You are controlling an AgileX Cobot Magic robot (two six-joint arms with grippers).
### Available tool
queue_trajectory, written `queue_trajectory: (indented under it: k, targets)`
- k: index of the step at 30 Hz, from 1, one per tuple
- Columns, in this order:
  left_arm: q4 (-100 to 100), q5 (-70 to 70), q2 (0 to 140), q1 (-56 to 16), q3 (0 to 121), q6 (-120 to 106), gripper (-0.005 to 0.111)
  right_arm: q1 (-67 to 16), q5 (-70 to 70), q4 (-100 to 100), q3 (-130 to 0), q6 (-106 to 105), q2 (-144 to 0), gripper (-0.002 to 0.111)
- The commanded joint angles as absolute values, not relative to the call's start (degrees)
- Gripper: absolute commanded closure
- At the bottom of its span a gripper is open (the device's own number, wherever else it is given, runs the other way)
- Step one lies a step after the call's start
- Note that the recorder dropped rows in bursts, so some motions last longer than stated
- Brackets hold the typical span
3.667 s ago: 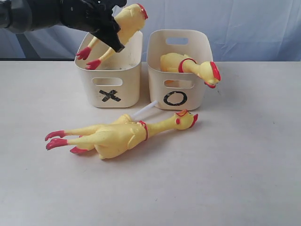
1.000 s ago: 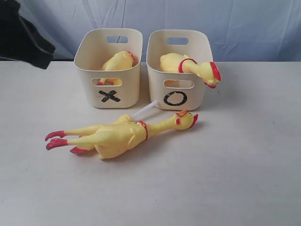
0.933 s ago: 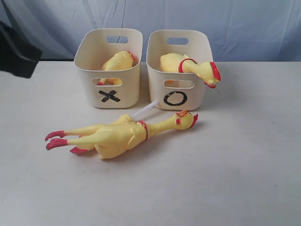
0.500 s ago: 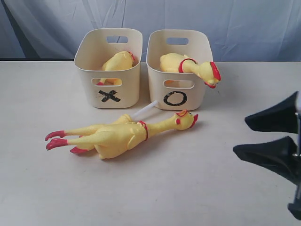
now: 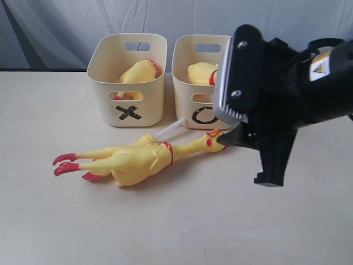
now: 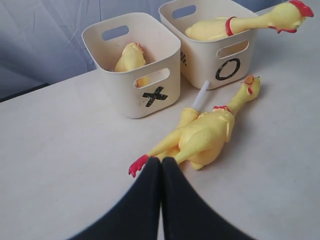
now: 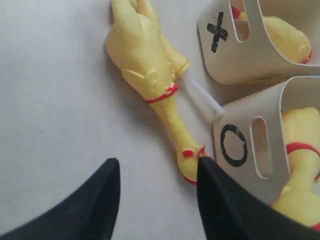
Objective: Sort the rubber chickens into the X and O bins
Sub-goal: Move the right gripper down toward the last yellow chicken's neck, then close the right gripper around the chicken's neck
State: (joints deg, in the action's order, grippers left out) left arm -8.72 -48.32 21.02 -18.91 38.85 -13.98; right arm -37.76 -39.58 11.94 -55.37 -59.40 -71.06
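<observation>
A long rubber chicken (image 5: 138,160) lies on the table in front of the bins, head toward the O bin (image 5: 196,55). My right gripper (image 5: 246,160) is part open, still well above that head (image 7: 190,160). A small leg piece's white stick (image 5: 165,131) pokes out behind the long chicken. The X bin (image 5: 105,88) holds a chicken (image 5: 138,72). The O bin holds another chicken (image 5: 199,73), partly hidden by my right arm. My left gripper (image 6: 161,161) is shut and empty, back from the long chicken's red foot (image 6: 137,166).
The two bins stand side by side at the back of the table before a blue-grey cloth backdrop (image 5: 66,27). Bare tabletop (image 5: 165,221) lies in front of the long chicken and to both sides.
My right arm has swept in from the right edge toward the long chicken's head, now covering part of the O bin. The left arm has drawn out of the exterior view. One chicken has gone from my left gripper into the X bin; the others have not moved.
</observation>
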Motion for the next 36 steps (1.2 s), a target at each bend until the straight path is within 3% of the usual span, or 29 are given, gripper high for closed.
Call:
queue_trajectory:
  k: [1,22,36]
  targets:
    - [-7.78,-47.92,20.64,-18.94,36.8,-13.45,0.106,-39.96,-34.98,3.0,-57.08,-59.79,-78.36,0.062]
    - [-6.36,-47.78,20.64,-18.94,36.67,-12.42,0.106,-42.09,-18.2,-14.74,-57.31,-59.92,-100.24,0.062]
    - [-6.12,-47.89,20.64,-18.94,36.67,-12.42,0.106,-42.09,-25.72,-18.88,-68.97,-56.87,-111.58,0.062]
